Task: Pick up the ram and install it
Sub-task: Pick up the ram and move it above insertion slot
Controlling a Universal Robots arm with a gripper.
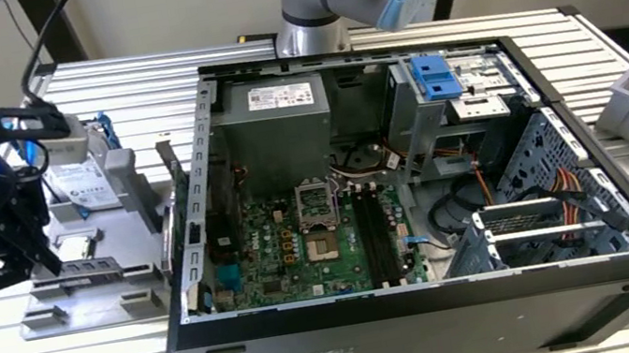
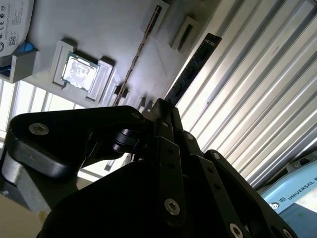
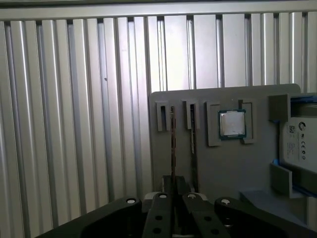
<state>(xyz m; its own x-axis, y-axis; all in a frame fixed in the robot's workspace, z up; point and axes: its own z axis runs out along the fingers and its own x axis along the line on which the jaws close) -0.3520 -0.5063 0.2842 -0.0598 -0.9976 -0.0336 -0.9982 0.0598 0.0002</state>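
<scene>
The black gripper (image 3: 176, 184) is clenched on one end of the long, thin, dark blue-black ram stick (image 3: 172, 144). The stick is held on edge in the air above the flat grey holder tray (image 3: 223, 168), near the tray's edge farthest from the blue-framed hard drive (image 3: 299, 144).

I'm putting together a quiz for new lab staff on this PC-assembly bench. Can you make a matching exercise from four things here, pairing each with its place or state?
Things:
1. ram
2. processor chip
3. hard drive
4. computer case

Places or states:
A. open, with the motherboard showing
B. in a square recess of the gray fixture
C. held in a blue frame
D. standing on edge on the gray fixture

Pairs: 1-D, 2-B, 3-C, 4-A
</scene>
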